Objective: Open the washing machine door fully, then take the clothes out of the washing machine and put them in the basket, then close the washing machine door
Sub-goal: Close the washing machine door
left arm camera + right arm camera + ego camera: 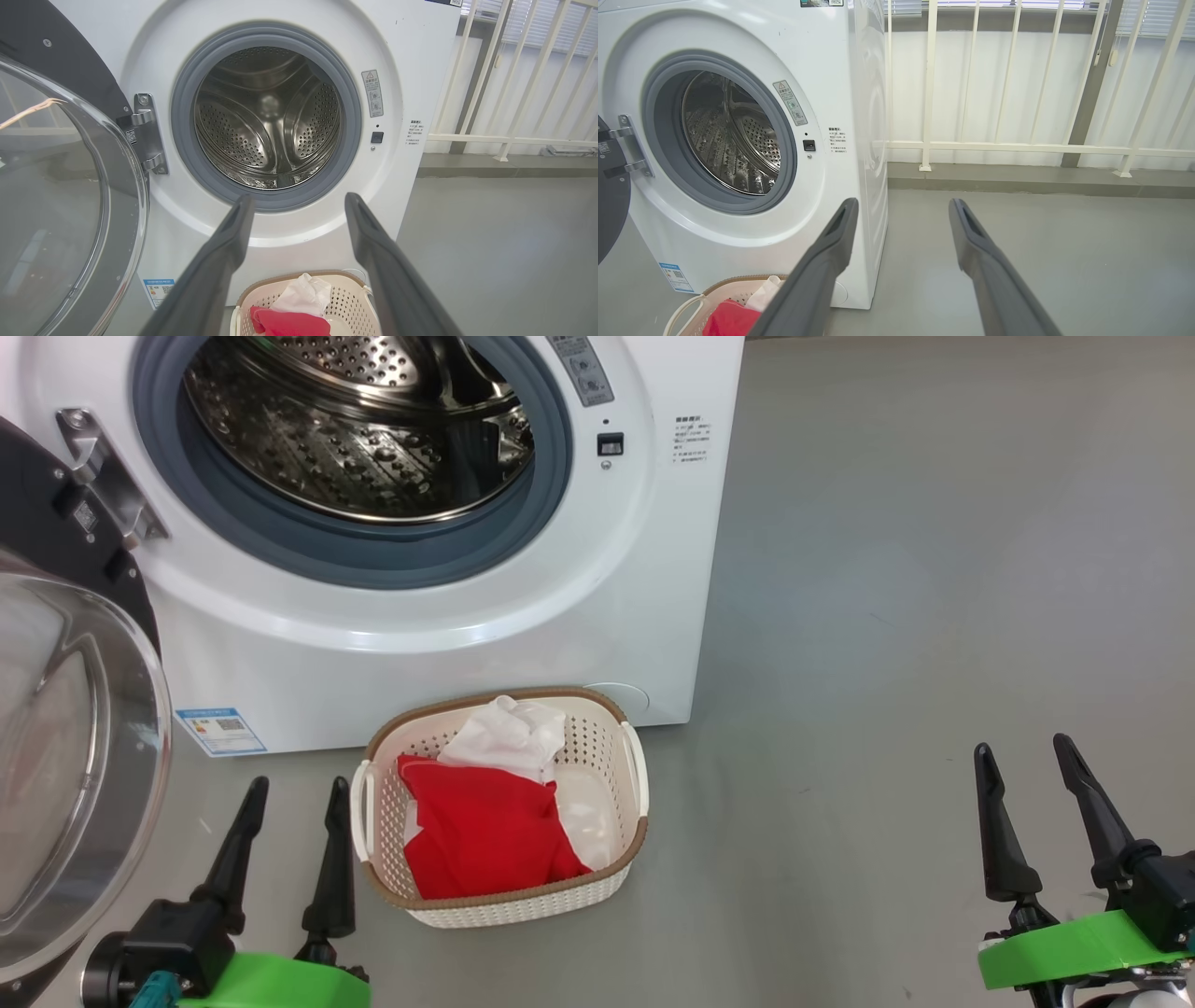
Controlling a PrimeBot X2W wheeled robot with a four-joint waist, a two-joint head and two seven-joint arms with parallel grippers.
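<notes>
Both left fingers [238,845] and right fingers [999,826] stand spread apart (clothes [485,831] lie in the basket [523,912], washing machine door [75,784] open).

left gripper [299,198]: jaws wide apart, aimed at washing machine [420,70] front | washing machine door [70,210]: swung open at view's left, on steel hinge [147,133] | drum [266,121]: perforated steel inside grey gasket [183,121] | basket [348,301]: on floor [504,252] just before machine, holds clothes [289,324], red piece in front, white behind | railing [514,93]: at right
</notes>
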